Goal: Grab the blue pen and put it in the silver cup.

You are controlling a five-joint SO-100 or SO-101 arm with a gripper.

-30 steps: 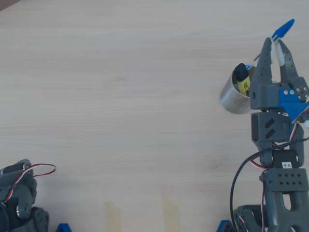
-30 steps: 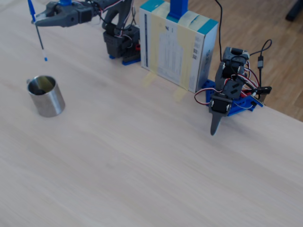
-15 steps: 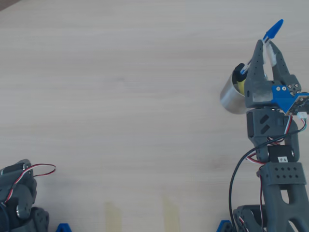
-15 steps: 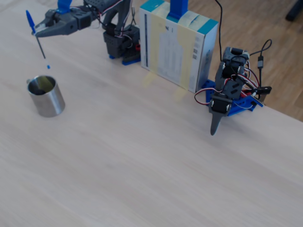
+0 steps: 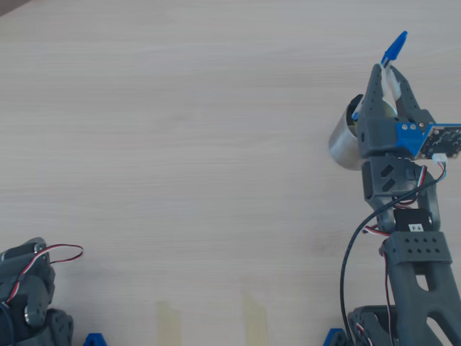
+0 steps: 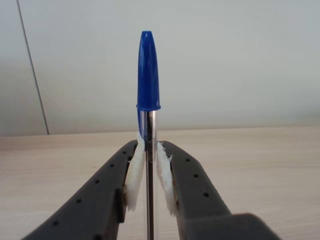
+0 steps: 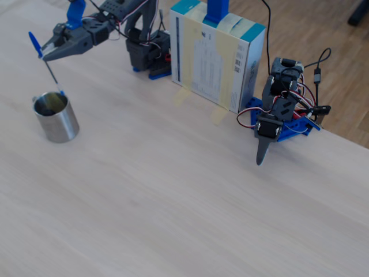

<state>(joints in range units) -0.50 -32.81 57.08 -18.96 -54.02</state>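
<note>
Since a second ago the gripper (image 7: 47, 56) has dropped toward the silver cup (image 7: 56, 118), pinching the blue pen (image 6: 148, 125) between its white pads. Pen hangs cap-up, plug end right over the rim, so it should slide straight in.

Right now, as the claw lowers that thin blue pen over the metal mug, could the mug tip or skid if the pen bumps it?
Probably not. The silver cup looks squat and wide, standing flat on the table, so tipping seems unlikely. The blue pen, pinched by the gripper, looks thin and light, so a bump would likely only nudge the cup.
</note>
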